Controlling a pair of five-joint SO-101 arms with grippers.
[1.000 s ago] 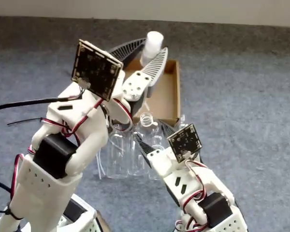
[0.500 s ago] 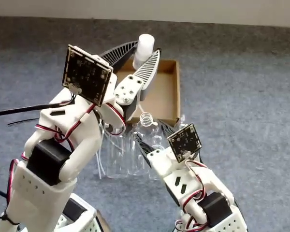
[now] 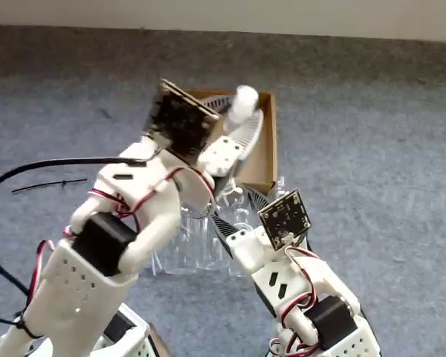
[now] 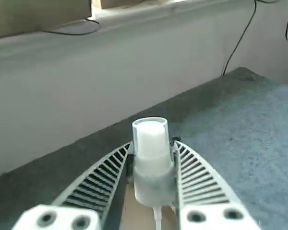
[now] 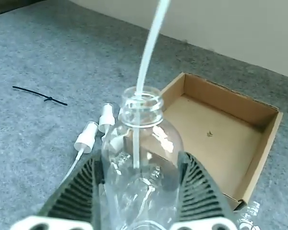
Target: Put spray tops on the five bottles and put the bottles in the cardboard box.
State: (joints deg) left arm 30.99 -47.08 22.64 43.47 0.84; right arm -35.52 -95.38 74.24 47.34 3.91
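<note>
- Up high, the left gripper has its white, ribbed, leaf-shaped fingers pinched on a spray top. The top is a smooth white cylinder with a wider collar, gripped on both sides.
- Under that top a thin, pale dip tube runs down (slim as a drinking straw). Its lower end is already inside the open neck of the bottle.
- The right gripper holds that bottle. Its black ribbed fingers are closed against both flanks of the glossy, see-through body, which stands upright with round shoulders and a ringed neck.
- From the high view, all this happens at the near edge of the cardboard box, a shallow open tray of plain matte brown board with low walls.
- More clear bottles stand bunched just beside the held one, under the left arm.
- Two loose spray tops lie on their sides on the counter near the held bottle, white caps with thin tubes trailing.
- Farther out on the counter's grey, fuzzy, carpet-like cover lies a thin black cable tie, well apart from everything else.
</note>
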